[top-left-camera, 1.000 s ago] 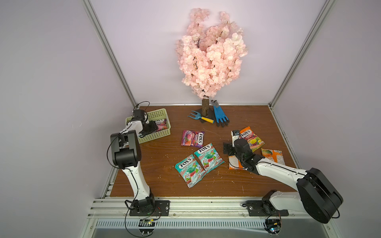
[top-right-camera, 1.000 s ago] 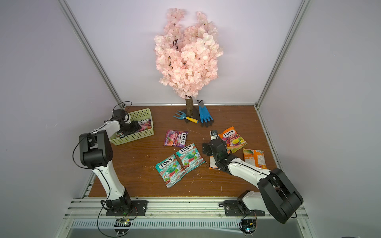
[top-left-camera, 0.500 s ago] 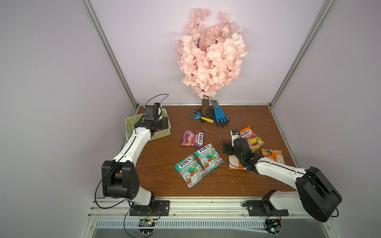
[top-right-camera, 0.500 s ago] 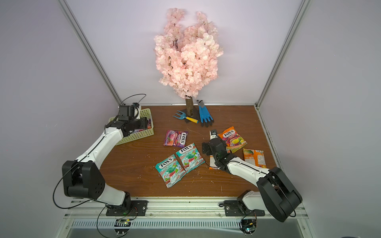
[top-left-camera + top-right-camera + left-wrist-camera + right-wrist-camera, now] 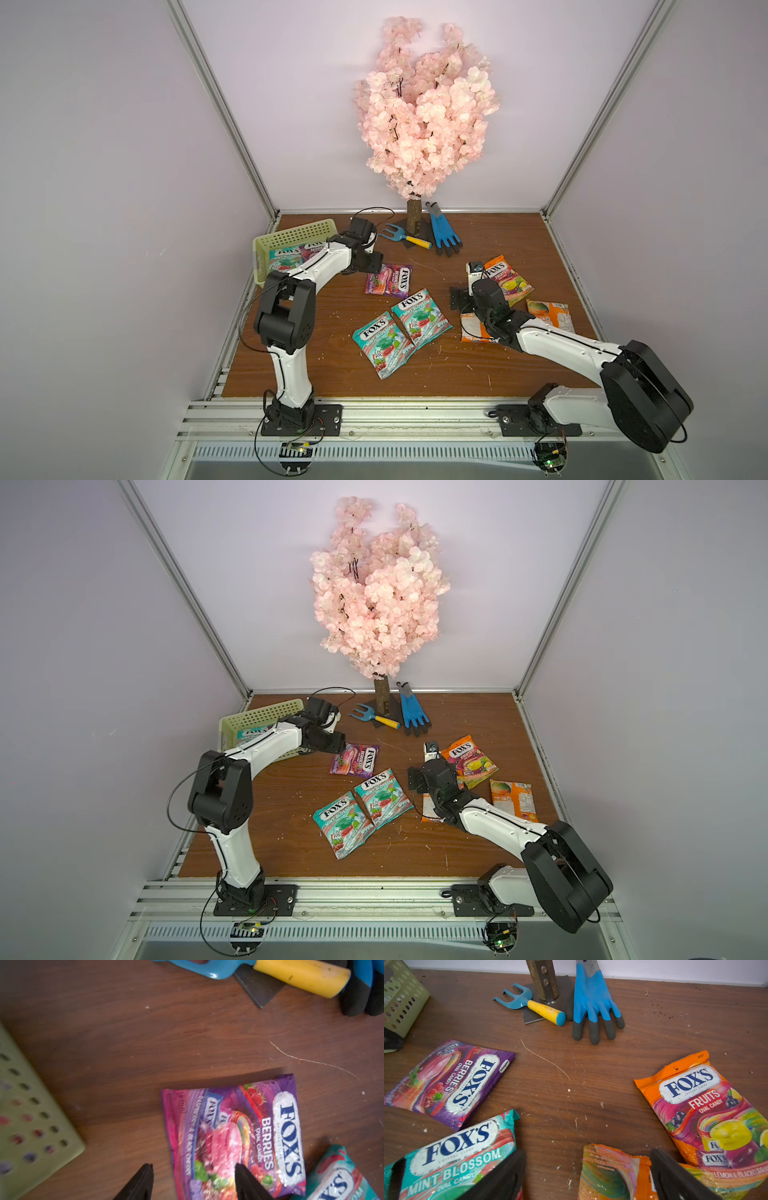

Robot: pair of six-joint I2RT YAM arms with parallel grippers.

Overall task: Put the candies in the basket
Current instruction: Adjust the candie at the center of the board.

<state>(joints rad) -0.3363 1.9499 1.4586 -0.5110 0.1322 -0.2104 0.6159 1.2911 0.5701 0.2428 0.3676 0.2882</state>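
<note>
The pale green basket stands at the back left with a teal bag and a purple bag inside. My left gripper is open just right of it, above the far left corner of a purple candy bag lying flat on the table. Two teal bags lie mid-table. My right gripper is wide open, low over a face-down orange bag. Two more orange bags lie to the right.
A pink blossom tree stands on a metal plate at the back centre. A blue garden fork with a yellow handle and a blue glove lie beside it. White walls enclose the wooden table on three sides.
My left arm has swung out of the basket and to the right, over to the purple bag on the table. The right arm has barely moved.
</note>
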